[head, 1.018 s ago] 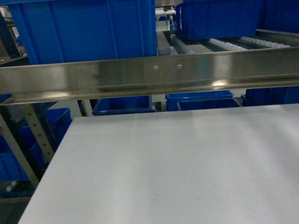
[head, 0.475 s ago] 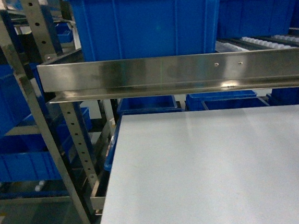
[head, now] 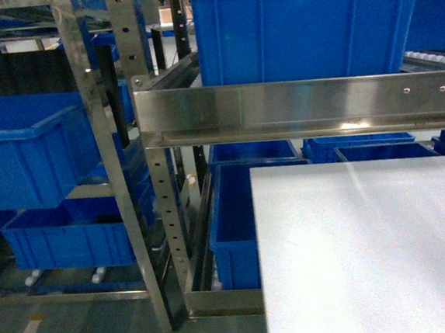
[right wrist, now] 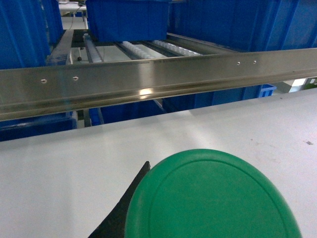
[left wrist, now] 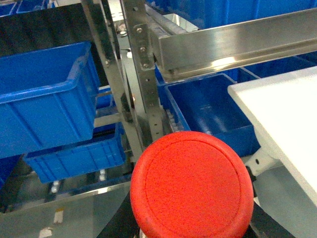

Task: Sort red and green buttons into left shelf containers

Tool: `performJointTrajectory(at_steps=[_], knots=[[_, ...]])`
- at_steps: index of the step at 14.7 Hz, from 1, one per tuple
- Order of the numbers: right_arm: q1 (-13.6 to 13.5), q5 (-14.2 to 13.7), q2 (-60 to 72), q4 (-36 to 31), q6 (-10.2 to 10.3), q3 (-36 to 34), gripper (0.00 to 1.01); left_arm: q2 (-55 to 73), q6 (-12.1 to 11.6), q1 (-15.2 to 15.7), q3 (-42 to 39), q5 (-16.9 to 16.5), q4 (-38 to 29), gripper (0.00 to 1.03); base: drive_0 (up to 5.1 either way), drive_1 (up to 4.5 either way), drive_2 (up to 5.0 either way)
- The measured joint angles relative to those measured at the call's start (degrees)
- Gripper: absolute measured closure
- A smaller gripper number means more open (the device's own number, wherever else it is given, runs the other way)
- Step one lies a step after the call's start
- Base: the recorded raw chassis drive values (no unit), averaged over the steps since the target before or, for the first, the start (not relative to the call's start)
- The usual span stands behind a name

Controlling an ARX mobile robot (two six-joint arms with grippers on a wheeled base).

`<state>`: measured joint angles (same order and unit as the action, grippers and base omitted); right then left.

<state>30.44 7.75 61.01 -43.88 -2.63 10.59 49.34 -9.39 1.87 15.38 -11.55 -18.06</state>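
Since the earlier head pictures the view has swung left: the desk [head: 370,255], which filled most of the frame, now takes only the lower right, and the steel rack upright [head: 108,145] has moved from the left edge toward the middle. The yellowish scrap that lay at the desk's right edge is out of sight. Blue bins on the left shelf [head: 26,152] now show more fully, one above another, with a further bin [head: 231,220] low beside the desk's left edge.

The head view shows neither arm nor button. The left wrist view shows the red button [left wrist: 192,186] filling its lower middle, cap toward the camera, in front of the rack and left bins; the left jaws are hidden beneath the cap, so their state cannot be told. The right wrist view shows the green button [right wrist: 213,198] the same way, above the desk, facing the steel rail [right wrist: 158,79]; the right jaws are likewise hidden.
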Motion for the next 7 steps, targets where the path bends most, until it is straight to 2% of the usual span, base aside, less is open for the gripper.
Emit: performJointTrajectory(at_steps=[7], knots=[[0.0, 0.0, 0.0, 0.0, 0.0, 0.0, 0.75, 0.0, 0.0, 0.0, 0.0, 0.0, 0.0, 0.79, -5.0, 2.44, 2.4]])
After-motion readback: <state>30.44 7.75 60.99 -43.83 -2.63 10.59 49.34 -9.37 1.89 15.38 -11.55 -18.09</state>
